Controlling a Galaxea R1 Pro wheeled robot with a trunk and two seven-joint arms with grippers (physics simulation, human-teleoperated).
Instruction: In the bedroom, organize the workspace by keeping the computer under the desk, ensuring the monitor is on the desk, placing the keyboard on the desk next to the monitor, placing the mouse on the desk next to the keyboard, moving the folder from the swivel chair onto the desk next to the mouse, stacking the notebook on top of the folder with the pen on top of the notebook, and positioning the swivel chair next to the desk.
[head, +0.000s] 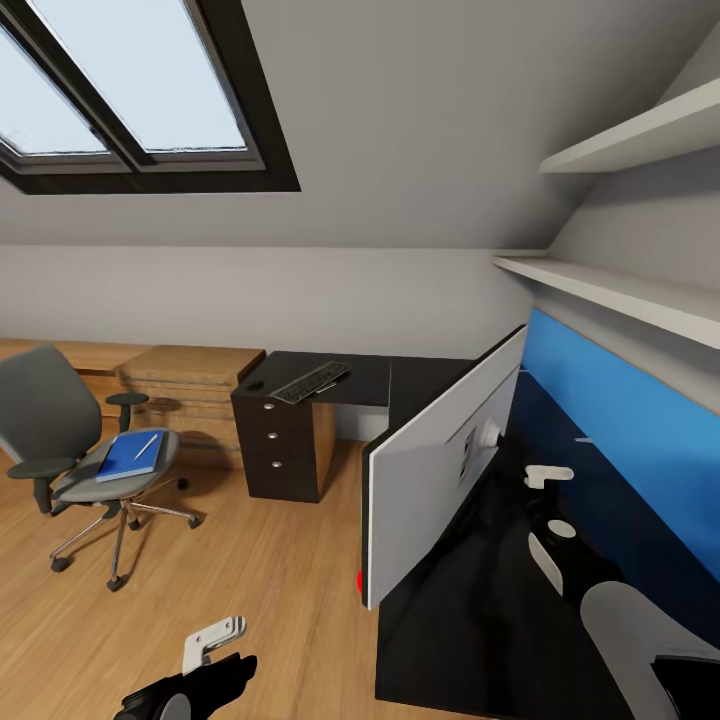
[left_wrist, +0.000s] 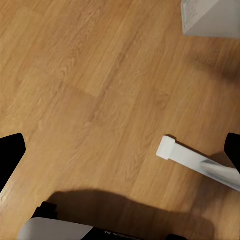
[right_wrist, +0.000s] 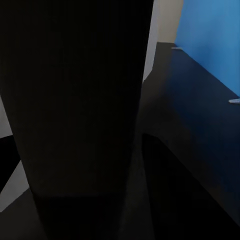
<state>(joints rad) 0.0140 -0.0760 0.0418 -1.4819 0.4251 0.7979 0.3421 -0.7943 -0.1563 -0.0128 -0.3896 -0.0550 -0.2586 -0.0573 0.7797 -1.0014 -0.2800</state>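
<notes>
The monitor (head: 440, 470) is tilted over the near arm of the desk (head: 430, 380), white back outward, a red dot at its lower corner. The keyboard (head: 310, 381) lies on the desk's far arm above the drawers. Well apart from the desk, the swivel chair (head: 70, 440) carries the folder (head: 128, 456) with the pen (head: 147, 446) on top. The left gripper (head: 213, 640) hangs over the floor (left_wrist: 100, 90); I cannot tell whether it is released or clenched. The right gripper (head: 548, 476) reaches behind the monitor; I cannot tell whether it is released or clenched.
</notes>
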